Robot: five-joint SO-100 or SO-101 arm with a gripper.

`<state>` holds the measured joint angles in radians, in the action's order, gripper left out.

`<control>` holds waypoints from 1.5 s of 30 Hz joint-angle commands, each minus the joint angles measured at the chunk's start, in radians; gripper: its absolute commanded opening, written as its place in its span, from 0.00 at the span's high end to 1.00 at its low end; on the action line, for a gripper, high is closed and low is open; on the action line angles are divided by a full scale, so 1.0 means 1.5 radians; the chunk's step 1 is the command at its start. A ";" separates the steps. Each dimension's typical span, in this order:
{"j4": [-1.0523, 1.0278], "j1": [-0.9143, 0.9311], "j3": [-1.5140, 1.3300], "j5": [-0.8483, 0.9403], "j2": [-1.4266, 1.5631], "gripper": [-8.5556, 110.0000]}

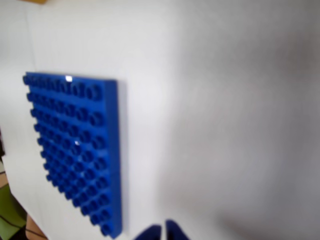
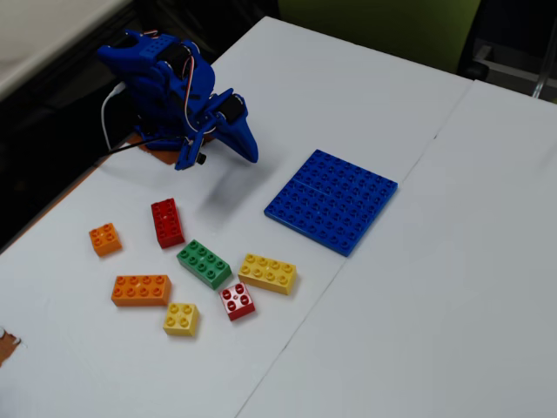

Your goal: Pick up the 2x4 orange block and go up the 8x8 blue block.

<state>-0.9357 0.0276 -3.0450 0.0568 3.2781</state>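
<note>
The 2x4 orange block (image 2: 141, 289) lies flat on the white table at the front left of the fixed view, among other bricks. It is out of the wrist view. The 8x8 blue block (image 2: 332, 200) lies flat right of centre. It also shows in the wrist view (image 1: 75, 145), on the left. My blue arm is folded at the back left. My gripper (image 2: 251, 152) points down to the right, left of the plate and well behind the orange block. In the wrist view its two tips (image 1: 163, 232) sit close together at the bottom edge, empty.
Around the orange block lie a small orange brick (image 2: 105, 239), a red brick (image 2: 166, 222), a green brick (image 2: 204, 263), a yellow eight-stud brick (image 2: 267, 273), a red-and-white brick (image 2: 237, 300) and a small yellow brick (image 2: 181, 319). The table's left edge runs near the arm's base.
</note>
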 commanded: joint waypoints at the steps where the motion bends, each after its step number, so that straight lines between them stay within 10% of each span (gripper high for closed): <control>1: -0.003 -0.004 -0.004 0.005 0.027 0.93; 12: -0.003 -0.003 -0.004 0.012 0.028 0.91; 15: 0.015 -0.001 -0.008 0.360 0.029 0.92; 26: 0.012 -0.016 0.043 0.916 0.029 0.93; 39: -0.074 0.033 0.262 1.013 -0.205 0.87; 45: -0.250 0.144 0.558 1.271 -0.531 0.86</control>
<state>-1.2088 0.1749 -2.4252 1.7564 2.6783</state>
